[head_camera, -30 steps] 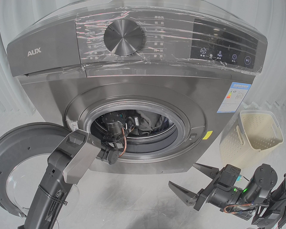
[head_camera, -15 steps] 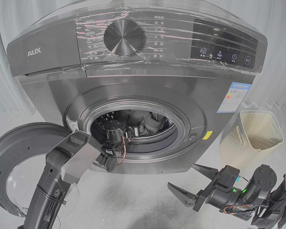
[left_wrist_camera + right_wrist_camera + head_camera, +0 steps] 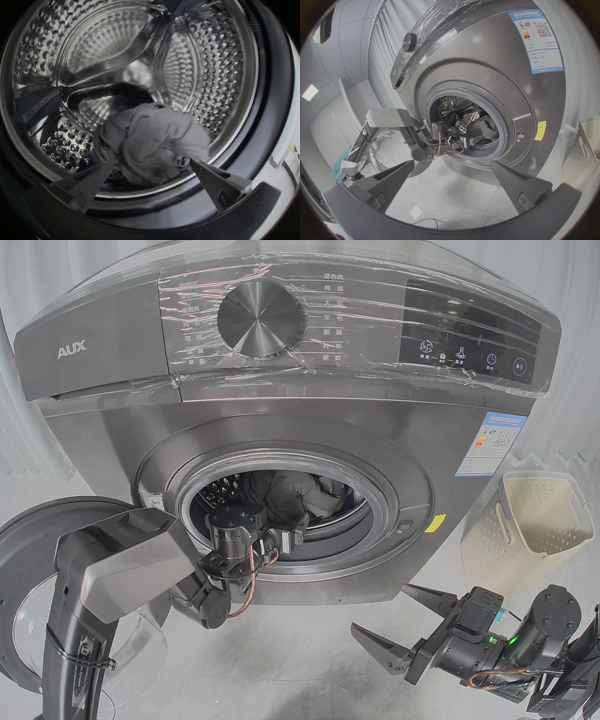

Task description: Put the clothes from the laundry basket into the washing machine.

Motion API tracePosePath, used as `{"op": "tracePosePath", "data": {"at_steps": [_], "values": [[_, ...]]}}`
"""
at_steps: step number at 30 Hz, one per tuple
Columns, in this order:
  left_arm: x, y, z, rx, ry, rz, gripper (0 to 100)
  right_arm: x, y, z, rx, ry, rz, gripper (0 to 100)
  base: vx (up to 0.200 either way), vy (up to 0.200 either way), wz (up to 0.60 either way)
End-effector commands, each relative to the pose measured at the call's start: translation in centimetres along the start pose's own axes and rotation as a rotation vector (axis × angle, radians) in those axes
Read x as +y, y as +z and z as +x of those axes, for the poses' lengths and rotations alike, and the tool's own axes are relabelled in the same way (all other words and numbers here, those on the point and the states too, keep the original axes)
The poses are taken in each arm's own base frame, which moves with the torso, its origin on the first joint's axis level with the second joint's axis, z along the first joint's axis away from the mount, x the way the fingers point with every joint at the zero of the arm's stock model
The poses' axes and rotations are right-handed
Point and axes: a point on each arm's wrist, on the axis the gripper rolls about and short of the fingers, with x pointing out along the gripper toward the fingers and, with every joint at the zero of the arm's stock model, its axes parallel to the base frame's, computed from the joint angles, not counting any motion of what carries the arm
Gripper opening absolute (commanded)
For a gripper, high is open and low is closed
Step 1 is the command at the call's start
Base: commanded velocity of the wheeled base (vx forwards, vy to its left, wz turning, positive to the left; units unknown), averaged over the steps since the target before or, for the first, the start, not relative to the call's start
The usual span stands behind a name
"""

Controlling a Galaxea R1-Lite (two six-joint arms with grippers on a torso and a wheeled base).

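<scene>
The grey washing machine (image 3: 300, 421) stands with its round door (image 3: 31, 552) swung open to the left. A bundle of grey clothes (image 3: 290, 495) lies inside the steel drum (image 3: 200, 68), crumpled near the front rim (image 3: 156, 140). My left gripper (image 3: 299, 530) sits at the mouth of the drum, just in front of the clothes, open with nothing between its fingers (image 3: 93, 178). My right gripper (image 3: 382, 620) hangs low over the floor at the right front of the machine, open and holding nothing. The cream laundry basket (image 3: 537, 521) leans by the machine's right side, and no clothes show in it.
The open door and my left arm (image 3: 125, 565) take up the floor to the left of the drum opening. Bare grey floor (image 3: 281, 652) lies between the two arms. The basket (image 3: 581, 150) stands close beside my right arm.
My left arm has drawn back from inside the drum to its mouth, its elbow swinging down and left. The grey clothes now lie uncovered in the drum. The right arm has stayed put.
</scene>
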Motion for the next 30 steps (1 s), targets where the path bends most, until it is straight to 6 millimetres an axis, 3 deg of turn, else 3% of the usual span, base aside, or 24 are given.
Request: {"op": "tracePosePath", "data": {"at_steps": [1,9,14,15,16,20,22,28,30], "values": [[-3.3,3.8,-5.4,-0.055,-0.097,-0.009,100,0.0,0.0,-0.1,0.0,0.004,0.002,100,0.0,0.0,0.0],[-4.8,5.3,-11.7,-0.057,-0.18,-0.029,100,0.2,0.0,-0.7,0.006,0.014,0.012,100,0.0,0.0,0.0],[-4.6,5.4,-17.4,-0.002,-0.246,-0.026,100,0.1,0.2,-2.5,-0.001,0.026,0.019,100,0.0,0.0,0.0],[-4.6,5.4,-17.4,-0.002,-0.246,-0.026,100,0.1,0.2,-2.5,-0.001,0.026,0.019,100,0.0,0.0,0.0],[-4.5,5.9,-20.3,0.022,-0.283,-0.037,100,-0.2,0.4,-3.9,-0.006,0.023,0.037,100,0.0,0.0,0.0],[-3.4,7.1,-23.8,0.008,-0.293,-0.051,100,-0.6,1.9,-5.2,-0.079,0.018,0.091,100,0.0,0.0,0.0],[-3.0,7.6,-24.4,-0.008,-0.28,-0.058,100,-0.7,2.1,-5.3,-0.09,0.009,0.084,100,0.0,0.0,0.0],[-0.6,8.8,-29.2,-0.057,-0.265,-0.095,100,-3.3,3.4,-6.0,-0.166,-0.141,0.02,100,0.0,0.0,0.0],[-0.4,9.1,-29.6,-0.073,-0.255,-0.109,100,-3.7,3.7,-6.3,-0.182,-0.16,0.009,100,0.0,0.0,0.0]]}}
